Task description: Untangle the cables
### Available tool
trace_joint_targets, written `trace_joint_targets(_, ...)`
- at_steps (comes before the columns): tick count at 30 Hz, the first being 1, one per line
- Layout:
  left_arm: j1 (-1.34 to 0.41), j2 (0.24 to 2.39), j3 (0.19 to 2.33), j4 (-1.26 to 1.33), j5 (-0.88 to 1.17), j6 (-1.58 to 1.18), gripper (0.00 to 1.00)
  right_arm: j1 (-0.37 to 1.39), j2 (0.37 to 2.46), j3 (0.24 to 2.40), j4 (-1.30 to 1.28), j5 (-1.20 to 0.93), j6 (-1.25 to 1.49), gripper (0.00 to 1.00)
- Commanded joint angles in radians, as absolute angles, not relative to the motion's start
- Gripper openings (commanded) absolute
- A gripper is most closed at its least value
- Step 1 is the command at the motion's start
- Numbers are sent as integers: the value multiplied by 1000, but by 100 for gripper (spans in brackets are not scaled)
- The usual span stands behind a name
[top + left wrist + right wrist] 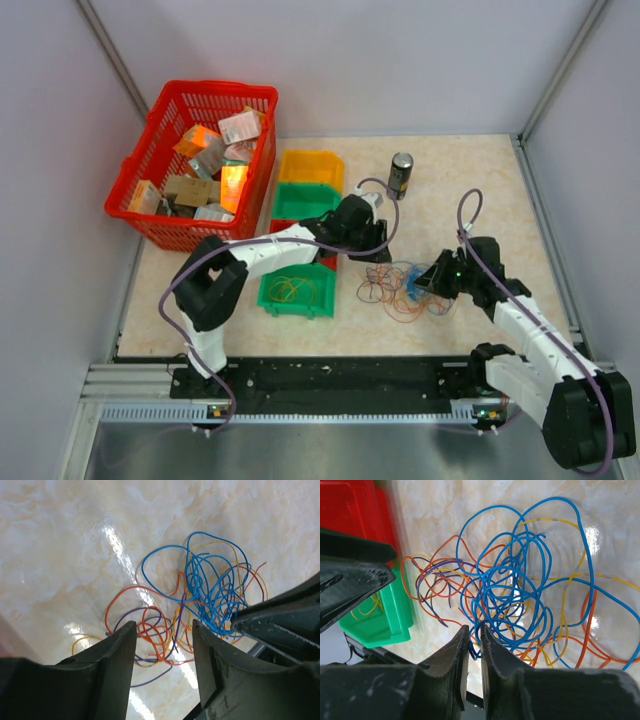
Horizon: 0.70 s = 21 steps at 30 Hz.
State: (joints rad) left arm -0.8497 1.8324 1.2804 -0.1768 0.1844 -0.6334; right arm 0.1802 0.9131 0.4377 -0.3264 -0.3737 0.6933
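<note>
The thin, floppy orange, blue and purple cables (405, 287) lie heaped on the pale marbled surface (480, 180) between both hands. Light, limp and springy, they probably snag rather than slide, so single outer loops suit best. The left hand (162, 630) hovers half-open over orange loops; the right hand (474, 632) is nearly closed, apparently pinching a blue strand.

Basket (220, 88) 1; bins (310, 158) 4; can (401, 172) 1; cable tangle (405, 288) 1.
</note>
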Motion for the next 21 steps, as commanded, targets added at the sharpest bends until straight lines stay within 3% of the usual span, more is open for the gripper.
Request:
trace_joint_targets(1, -854, 1891, 1362, -176, 175, -647, 50, 183, 902, 426, -307, -391, 673, 15)
trace_joint_targets(15, -882, 1873, 1292, -163, 187, -678, 30, 184, 891, 419, -310, -387, 669, 15)
trace_joint_targets(21, -907, 1836, 1270, -163, 138, -664, 37, 183, 885, 416, -313, -388, 667, 15)
